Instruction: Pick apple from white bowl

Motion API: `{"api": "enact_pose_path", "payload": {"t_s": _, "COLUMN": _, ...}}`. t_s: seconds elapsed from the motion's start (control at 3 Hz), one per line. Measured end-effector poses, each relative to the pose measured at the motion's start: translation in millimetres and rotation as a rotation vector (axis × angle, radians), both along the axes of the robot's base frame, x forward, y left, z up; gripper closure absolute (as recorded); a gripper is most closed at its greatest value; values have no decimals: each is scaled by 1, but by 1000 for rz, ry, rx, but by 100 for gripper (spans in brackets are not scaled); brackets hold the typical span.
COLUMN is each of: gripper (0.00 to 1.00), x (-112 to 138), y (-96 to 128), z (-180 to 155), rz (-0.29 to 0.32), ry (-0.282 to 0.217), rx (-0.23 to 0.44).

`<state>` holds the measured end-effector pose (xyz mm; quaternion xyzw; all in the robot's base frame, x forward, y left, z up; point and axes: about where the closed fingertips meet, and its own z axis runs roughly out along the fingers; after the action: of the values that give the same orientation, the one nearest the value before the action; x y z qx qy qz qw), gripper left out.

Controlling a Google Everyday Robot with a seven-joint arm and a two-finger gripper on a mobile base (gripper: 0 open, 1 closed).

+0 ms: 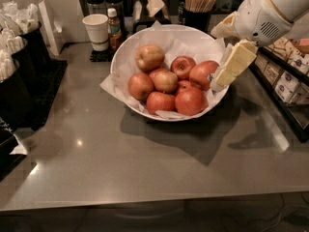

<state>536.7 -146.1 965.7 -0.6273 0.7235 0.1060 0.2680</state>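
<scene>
The white bowl, wide and lined with crinkled white paper, stands at the middle back of the grey counter and holds several apples. The apple, the largest red one with a small white-and-blue sticker, lies at the bowl's right side. The gripper, cream-coloured, reaches down from the white arm at the upper right. Its tip is at the bowl's right rim, right beside the sticker apple. It holds nothing that I can see. Smaller red apples and a yellowish-red apple fill the remainder of the bowl.
A white paper cup and a small bottle stand behind the bowl at the left. A holder of wooden stirrers is at the back. Dark condiment racks line the left, and a shelf of packets the right.
</scene>
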Motion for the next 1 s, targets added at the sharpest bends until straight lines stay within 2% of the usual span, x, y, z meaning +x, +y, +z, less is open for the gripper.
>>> {"api": "enact_pose_path", "payload": {"t_s": 0.33, "gripper": 8, "x": 14, "y": 2, "z": -16, "rz": 5, "ry": 19, "rx": 28}}
{"api": "enact_pose_path", "payload": {"t_s": 1.0, "gripper": 14, "x": 38, "y": 5, "z": -39, "rz": 6, "ry": 33, "rx": 60}}
